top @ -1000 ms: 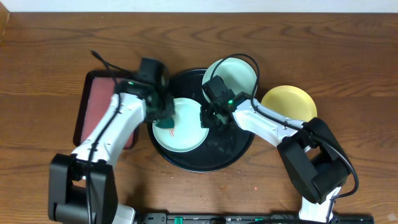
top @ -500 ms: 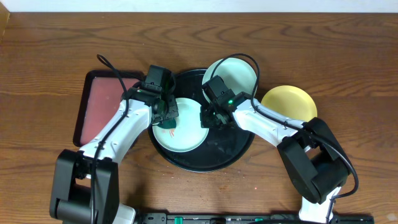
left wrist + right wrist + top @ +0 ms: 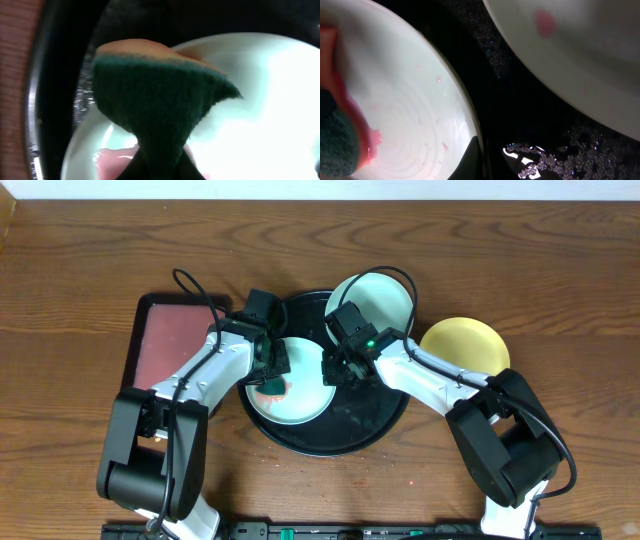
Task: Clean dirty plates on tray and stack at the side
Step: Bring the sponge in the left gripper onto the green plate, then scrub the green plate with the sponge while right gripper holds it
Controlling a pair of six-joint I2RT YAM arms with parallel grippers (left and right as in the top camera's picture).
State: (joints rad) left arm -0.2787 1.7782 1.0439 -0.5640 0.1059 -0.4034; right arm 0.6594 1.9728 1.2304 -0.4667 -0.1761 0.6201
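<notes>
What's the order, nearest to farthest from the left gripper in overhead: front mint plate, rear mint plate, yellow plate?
From the left gripper, shut on the sponge:
1. front mint plate, directly under it, on the tray.
2. rear mint plate, at the tray's back right.
3. yellow plate, off the tray, far right.

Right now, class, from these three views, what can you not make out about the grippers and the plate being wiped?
1. Left wrist: the sponge in the left gripper covers the middle of the frame, hiding the plate surface under it.
2. Right wrist: the right gripper is cut off at the bottom edge; open or shut is unclear.
3. Overhead: the left arm and right arm cover where both grippers close.
</notes>
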